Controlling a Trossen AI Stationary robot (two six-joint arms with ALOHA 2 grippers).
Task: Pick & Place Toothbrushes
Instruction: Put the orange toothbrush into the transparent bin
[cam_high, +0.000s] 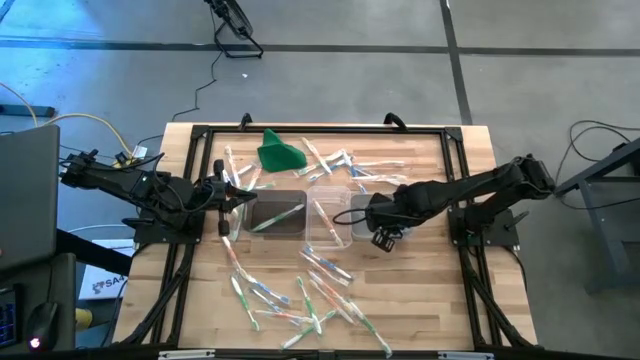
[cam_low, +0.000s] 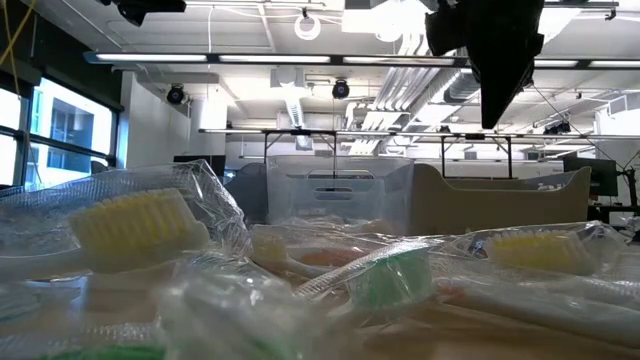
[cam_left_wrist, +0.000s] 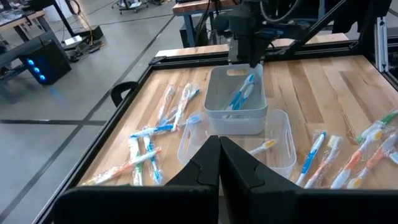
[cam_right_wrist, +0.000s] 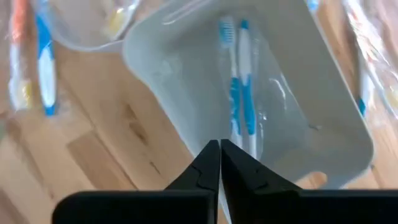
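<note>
Many wrapped toothbrushes lie loose on the wooden table, a cluster near the front edge (cam_high: 300, 295) and another at the back (cam_high: 340, 165). Three tubs stand in a row mid-table. The right tub (cam_high: 360, 214) holds two blue toothbrushes (cam_right_wrist: 239, 93), which lie inside along the tub's length. My right gripper (cam_right_wrist: 219, 144) hangs shut just above that tub, pointing down, with nothing between its fingers. The left tub (cam_high: 278, 213) holds a green toothbrush. My left gripper (cam_left_wrist: 219, 140) waits shut at the table's left, beside the left tub.
A green cloth-like lump (cam_high: 278, 153) lies at the back, left of centre. The middle tub (cam_left_wrist: 277, 140) holds a yellow-tipped toothbrush. A black frame (cam_high: 190, 180) borders the table. Wrapped toothbrushes (cam_low: 140, 225) crowd the near edge in the low view.
</note>
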